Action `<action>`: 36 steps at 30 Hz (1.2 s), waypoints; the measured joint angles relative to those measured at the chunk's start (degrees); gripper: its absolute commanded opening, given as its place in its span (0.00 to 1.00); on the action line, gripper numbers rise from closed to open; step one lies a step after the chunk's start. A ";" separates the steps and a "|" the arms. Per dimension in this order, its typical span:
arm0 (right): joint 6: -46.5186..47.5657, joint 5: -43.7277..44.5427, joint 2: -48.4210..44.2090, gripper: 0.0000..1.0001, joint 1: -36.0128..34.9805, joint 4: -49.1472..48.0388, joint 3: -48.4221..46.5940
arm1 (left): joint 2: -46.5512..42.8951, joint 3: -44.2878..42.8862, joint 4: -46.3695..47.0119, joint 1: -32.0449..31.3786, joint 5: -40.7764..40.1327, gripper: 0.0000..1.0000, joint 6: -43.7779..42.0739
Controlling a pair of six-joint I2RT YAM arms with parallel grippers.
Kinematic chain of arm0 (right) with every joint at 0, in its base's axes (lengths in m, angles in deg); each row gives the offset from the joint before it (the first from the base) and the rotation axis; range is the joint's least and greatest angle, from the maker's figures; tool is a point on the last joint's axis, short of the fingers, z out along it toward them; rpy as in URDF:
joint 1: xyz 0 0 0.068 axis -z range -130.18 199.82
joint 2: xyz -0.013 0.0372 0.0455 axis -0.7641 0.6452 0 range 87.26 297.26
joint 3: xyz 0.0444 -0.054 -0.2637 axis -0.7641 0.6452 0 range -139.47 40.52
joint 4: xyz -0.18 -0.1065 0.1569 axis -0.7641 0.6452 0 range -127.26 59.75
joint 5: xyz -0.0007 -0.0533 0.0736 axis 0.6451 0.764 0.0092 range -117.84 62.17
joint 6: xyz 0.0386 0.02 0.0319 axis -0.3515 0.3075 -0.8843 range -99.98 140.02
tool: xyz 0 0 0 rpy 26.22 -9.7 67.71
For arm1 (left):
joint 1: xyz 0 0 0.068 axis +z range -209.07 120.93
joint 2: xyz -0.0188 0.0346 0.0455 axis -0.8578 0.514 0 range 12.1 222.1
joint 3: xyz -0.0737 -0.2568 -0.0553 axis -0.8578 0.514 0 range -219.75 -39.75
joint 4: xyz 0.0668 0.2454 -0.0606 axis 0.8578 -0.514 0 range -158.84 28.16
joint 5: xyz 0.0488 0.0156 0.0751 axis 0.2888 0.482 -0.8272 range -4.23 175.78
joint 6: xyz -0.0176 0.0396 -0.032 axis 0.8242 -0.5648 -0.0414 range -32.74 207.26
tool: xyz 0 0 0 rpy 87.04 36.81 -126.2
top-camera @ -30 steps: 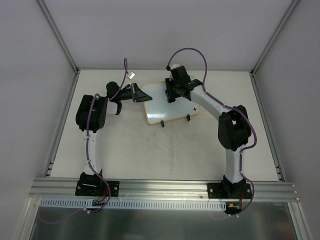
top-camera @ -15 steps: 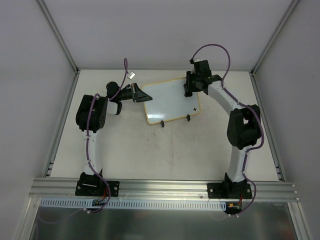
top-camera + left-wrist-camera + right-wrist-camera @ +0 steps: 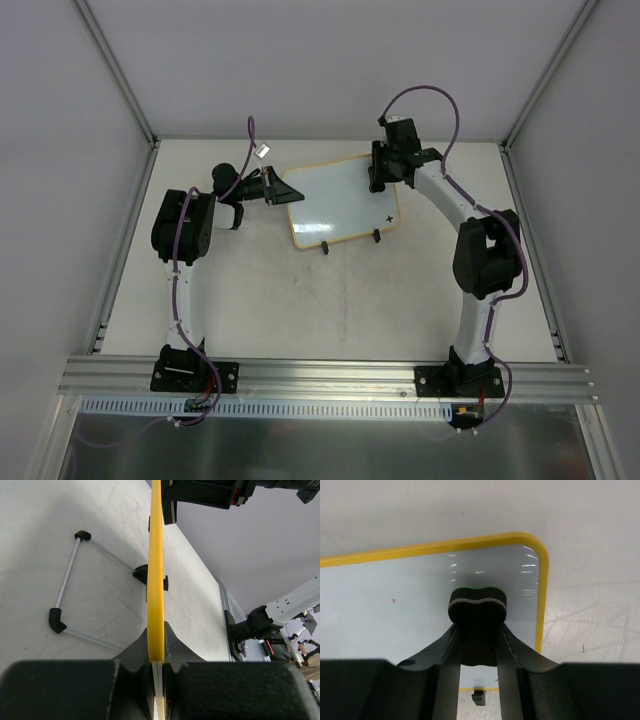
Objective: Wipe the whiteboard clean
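Observation:
The whiteboard [image 3: 340,200] lies at the back middle of the table, white with a yellow rim, two black clip feet on its near edge and a small black mark near its right side. My left gripper [image 3: 279,189] is shut on the board's left edge; the left wrist view shows the yellow rim [image 3: 155,570] edge-on between the jaws. My right gripper [image 3: 378,180] is shut on the black bone-shaped eraser [image 3: 478,606], which sits on the board's surface [image 3: 385,610] near its far right corner.
A thin metal stand frame with black corner pieces [image 3: 70,587] lies on the table beside the board in the left wrist view. Grey enclosure walls stand at the back and sides. An aluminium rail [image 3: 330,375] runs along the near edge.
My right gripper with the eraser has moved right across the board, from its upper middle to its far right corner. The left gripper and the board have not moved.

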 measured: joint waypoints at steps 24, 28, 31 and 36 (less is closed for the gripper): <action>1.07 6.01 6.29 0.00 -15.43 1.77 -8.02 | 0.02 0.00 -0.02 0.00 0.02 0.00 0.04; 1.01 4.85 6.27 0.00 -14.47 1.86 -8.00 | 0.04 0.00 -0.04 0.00 -0.09 0.00 0.09; 0.81 2.47 6.03 0.00 -13.07 2.19 -8.00 | 0.09 0.00 -0.02 0.00 -0.26 0.00 0.17; 0.83 1.18 4.68 0.00 -8.61 2.40 -7.50 | 0.09 0.00 0.00 0.00 -0.24 0.00 0.20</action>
